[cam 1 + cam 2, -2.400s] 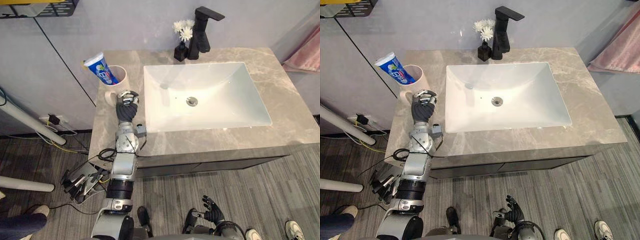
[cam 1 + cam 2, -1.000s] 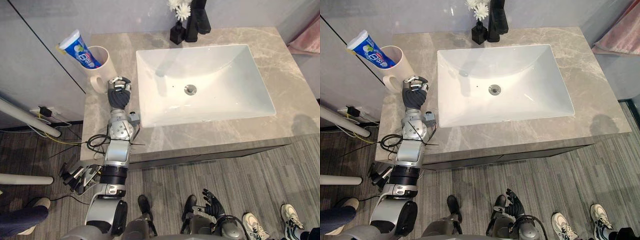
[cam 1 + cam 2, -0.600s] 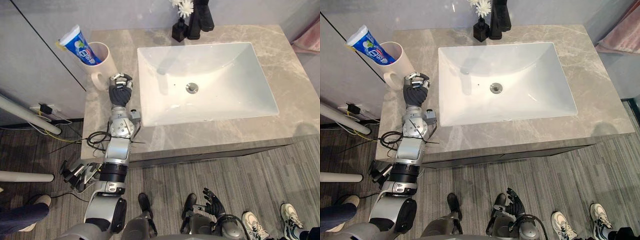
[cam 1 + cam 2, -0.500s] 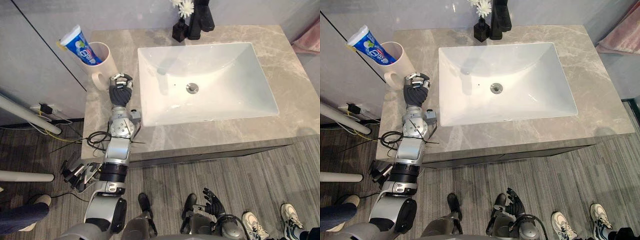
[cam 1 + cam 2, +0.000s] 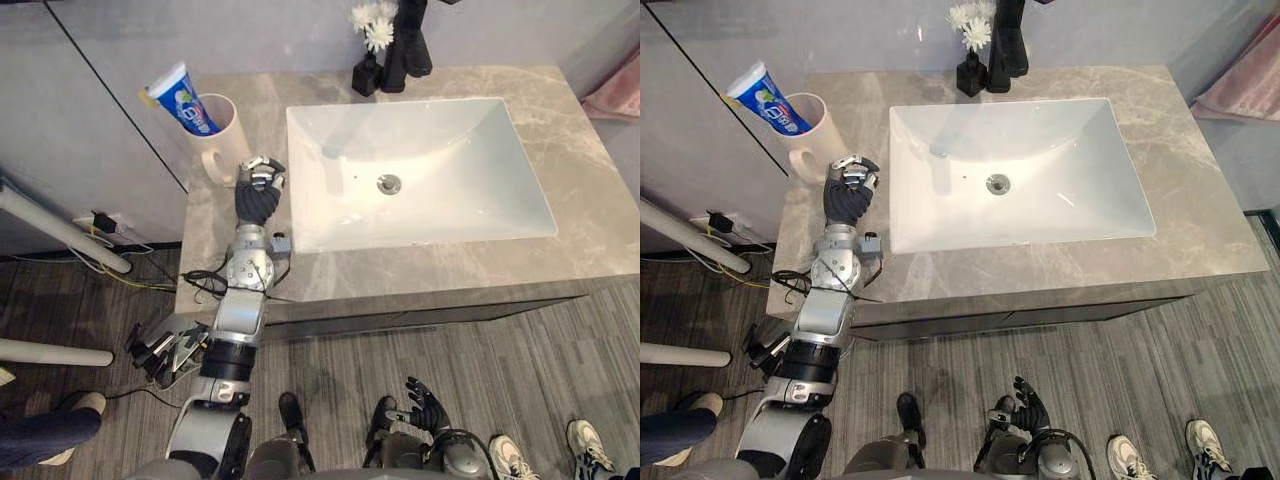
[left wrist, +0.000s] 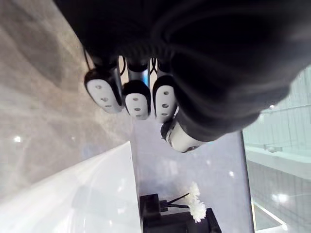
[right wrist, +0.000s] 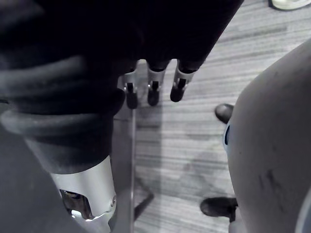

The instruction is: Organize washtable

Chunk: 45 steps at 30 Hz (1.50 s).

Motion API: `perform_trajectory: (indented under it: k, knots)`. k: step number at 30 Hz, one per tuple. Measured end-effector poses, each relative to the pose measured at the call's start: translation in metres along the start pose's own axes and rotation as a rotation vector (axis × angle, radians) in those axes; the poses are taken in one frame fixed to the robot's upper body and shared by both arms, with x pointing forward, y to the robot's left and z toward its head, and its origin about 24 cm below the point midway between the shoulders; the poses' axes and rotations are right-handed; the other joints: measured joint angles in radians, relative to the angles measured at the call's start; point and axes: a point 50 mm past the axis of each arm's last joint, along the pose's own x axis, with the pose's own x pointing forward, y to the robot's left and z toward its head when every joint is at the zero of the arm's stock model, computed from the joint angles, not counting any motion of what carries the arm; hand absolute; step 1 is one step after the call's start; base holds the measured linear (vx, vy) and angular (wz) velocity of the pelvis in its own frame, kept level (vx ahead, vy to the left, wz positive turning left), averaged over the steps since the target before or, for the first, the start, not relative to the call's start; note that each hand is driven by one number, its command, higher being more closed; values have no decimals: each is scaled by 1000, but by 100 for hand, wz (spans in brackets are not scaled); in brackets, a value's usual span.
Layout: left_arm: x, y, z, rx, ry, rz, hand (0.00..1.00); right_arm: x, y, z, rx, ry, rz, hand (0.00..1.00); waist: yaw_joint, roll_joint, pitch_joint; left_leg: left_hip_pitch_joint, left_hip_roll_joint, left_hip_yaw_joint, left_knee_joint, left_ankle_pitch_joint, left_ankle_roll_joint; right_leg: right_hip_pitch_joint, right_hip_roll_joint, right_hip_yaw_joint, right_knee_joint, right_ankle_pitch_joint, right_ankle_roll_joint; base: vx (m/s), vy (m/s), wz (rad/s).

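Overall light: you get bright, even room light on the sink and on the countertop around it.
Source: diffuse, from overhead; no hard-edged shadows near the sink.
Shadows: the faucet leaves a soft grey smudge in the sink's back left corner, and a dark band runs under the countertop edge in front of the sink.
Glare: in your left wrist view, small bright spots sit on the countertop left of the sink.
Floor: the floor in front of the sink is dimmer.
Wrist views: the left hand beside the sink and the right hand over the floor show near-black covers.
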Motion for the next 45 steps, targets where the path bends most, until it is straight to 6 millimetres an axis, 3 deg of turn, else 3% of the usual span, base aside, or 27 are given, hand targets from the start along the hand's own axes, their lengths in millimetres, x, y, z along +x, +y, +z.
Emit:
perform_trajectory:
  k: [5, 10, 14, 15, 17, 19, 20, 23, 27, 29, 31, 33, 34, 36, 39, 45]
  knots:
    - [-20, 24, 16, -32, -84, 72, 100, -1, -9, -9, 15, 41, -32, 0, 27, 35, -28, 30, -1, -13, 0, -1, 0, 42, 1, -19, -9, -1, 1, -4, 3, 9]
    - [-45, 68, 37, -19, -188, 216, 100, -4, -17, -22, 10, 106, -52, 0, 53, 73, -79, 65, -3, -44, 0, -2, 1, 98, 2, -52, -11, -13, 10, -8, -5, 19]
    - [-77, 126, 54, 134, -246, 453, 100, -5, -23, -34, 42, 172, -85, 0, 78, 87, -124, 87, -4, -73, -1, -2, 1, 136, 4, -79, -11, -22, 12, -14, -3, 22]
    - [-93, 151, 55, 226, -226, 578, 100, -7, -27, -39, 58, 196, -102, 0, 91, 89, -138, 91, -4, -82, -2, -2, 1, 145, 4, -91, -11, -27, 11, -14, -9, 17]
    - [-111, 174, 56, 316, -195, 696, 100, -9, -28, -44, 66, 217, -109, 0, 103, 88, -148, 93, -4, -92, -3, -2, 1, 153, 5, -102, -11, -29, 11, -13, -5, 22]
    - [-145, 209, 51, 458, -95, 874, 100, -11, -30, -48, 80, 235, -124, 0, 111, 81, -154, 94, -5, -103, -7, -3, -1, 161, 6, -118, -10, -36, 12, -36, 9, 27]
    - [-154, 217, 47, 488, -52, 920, 100, -12, -30, -49, 80, 240, -124, 0, 117, 80, -159, 94, -5, -103, -7, -5, -5, 161, 6, -117, -12, -36, 11, -25, 15, 5]
    - [-202, 240, 8, 530, 239, 1110, 100, -15, -28, -56, 86, 267, -122, 0, 143, 66, -177, 96, -5, -101, -7, -5, -4, 164, 6, -117, -13, -36, 11, 0, 0, 0]
    - [-260, 230, -32, 498, 568, 1176, 100, -19, -18, -63, 145, 286, -129, 0, 150, 36, -195, 90, -5, -96, -7, -8, -1, 161, 4, -124, -11, -37, 10, 4, 2, -1]
    - [-278, 221, -55, 449, 713, 1154, 100, -20, -13, -65, 152, 292, -119, 0, 154, 19, -202, 91, -4, -96, -7, -11, 0, 165, 4, -128, -11, -38, 10, 0, 0, 0]
    - [-301, 205, -83, 367, 888, 1109, 100, -20, -11, -65, 155, 293, -115, 0, 153, 13, -206, 93, -5, -96, -8, -11, 2, 169, 2, -129, -7, -41, 8, 0, 0, 0]
    - [-338, 174, -119, 260, 1162, 1021, 100, -20, -8, -64, 166, 291, -114, 0, 148, 13, -205, 100, -6, -97, -8, -11, 2, 174, -1, -129, 2, -47, 6, 0, 0, 0]
    - [-347, 167, -126, 234, 1218, 1003, 0, -19, -6, -63, 169, 291, -111, 0, 145, 12, -205, 103, -6, -98, -8, -11, 2, 173, -1, -129, 4, -50, 5, 0, 0, 0]
    - [-383, 136, -143, 115, 1443, 929, 0, -18, -6, -62, 175, 286, -120, 0, 126, 10, -204, 106, -5, -101, -8, -11, 2, 172, 0, -129, 7, -59, 9, 0, 0, 0]
    - [-416, 108, -147, -43, 1626, 885, 0, -17, -6, -63, 184, 300, -130, 0, 122, 10, -203, 101, -3, -99, -8, -12, 0, 163, 2, -124, 7, -65, 15, 30, -4, -2]
    - [-421, 96, -151, -120, 1684, 769, 0, -14, -9, -62, 176, 318, -130, 0, 120, 12, -194, 103, -3, -98, -8, -12, -5, 158, 3, -110, 8, -65, 14, 70, -1, -3]
